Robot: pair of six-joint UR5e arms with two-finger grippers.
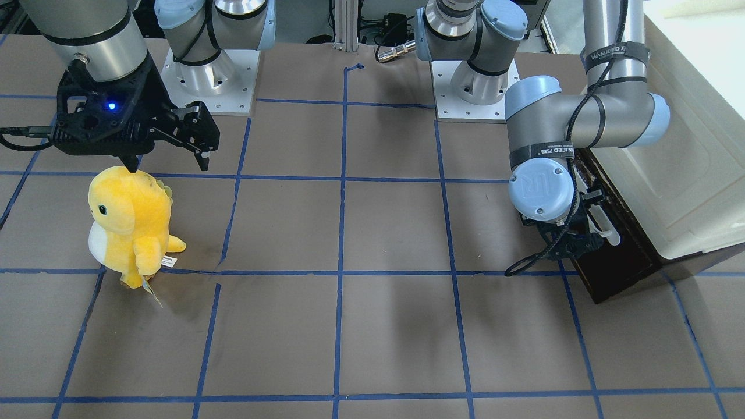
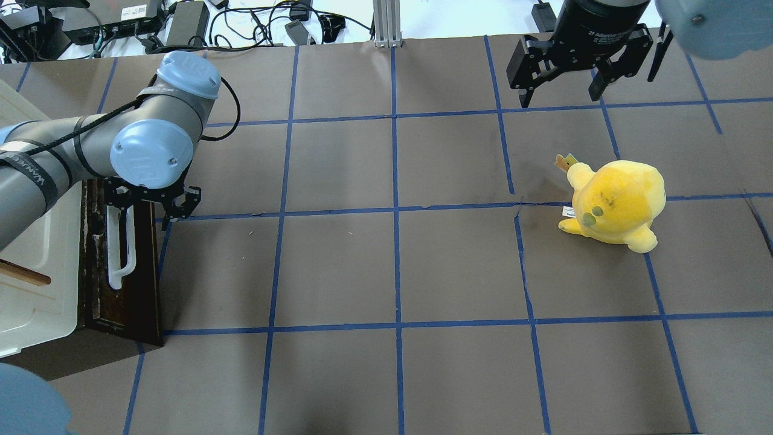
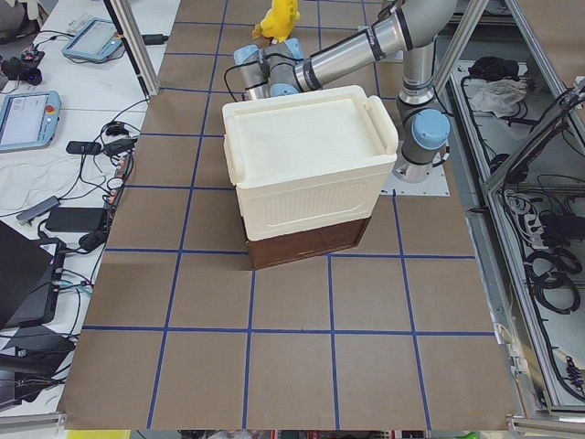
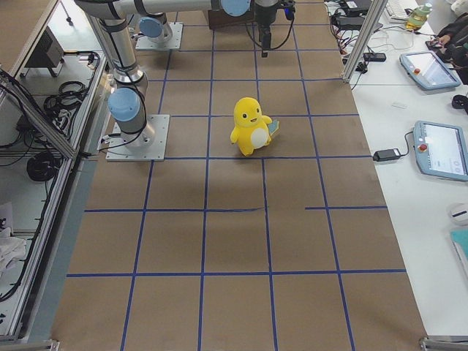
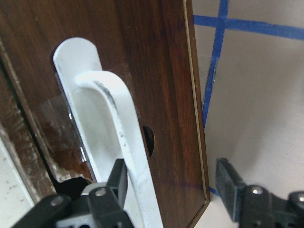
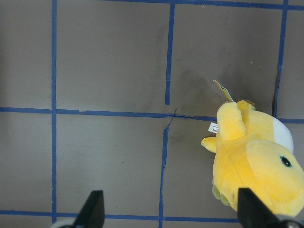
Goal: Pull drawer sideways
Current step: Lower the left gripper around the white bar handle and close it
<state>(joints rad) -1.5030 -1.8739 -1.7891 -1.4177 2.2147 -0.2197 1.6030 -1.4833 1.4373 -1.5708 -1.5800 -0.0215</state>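
Straddling the long white handle (image 1: 602,224) of the drawer (image 1: 625,270), the left end effector (image 1: 573,241) hangs low at one end of the worktop (image 1: 378,233) in the front-facing view, where the dark wooden front sits under the cream cabinet (image 1: 687,174); across the worktop the right end effector (image 1: 169,163) hovers above a yellow plush toy (image 1: 125,224). From overhead, the left end effector (image 2: 148,211) sits at the end of the handle (image 2: 118,248) farther from the robot's base, and the drawer (image 2: 142,272) appears close against the cabinet (image 2: 36,290), not visibly drawn out. The left-end camera shows the cabinet (image 3: 311,174) on its dark base, with the end effector hidden behind it. The left wrist camera gives the telling detail: the fingers (image 5: 118,178) are spread wide with the handle (image 5: 123,142) between them, close by one finger, the other out past the edge of the drawer (image 5: 161,71); nothing is gripped yet. The right wrist camera shows its fingers (image 6: 92,209) wide apart and empty, the yellow plush toy (image 6: 256,161) below. The step in hand appears to be closing on the handle. Done well, it would mean squeezing firmly before any pull, then drawing straight out from the cabinet toward the worktop's middle, slowly, since a grip so near one end of the handle could twist the drawer in its slot or drag the cabinet along.
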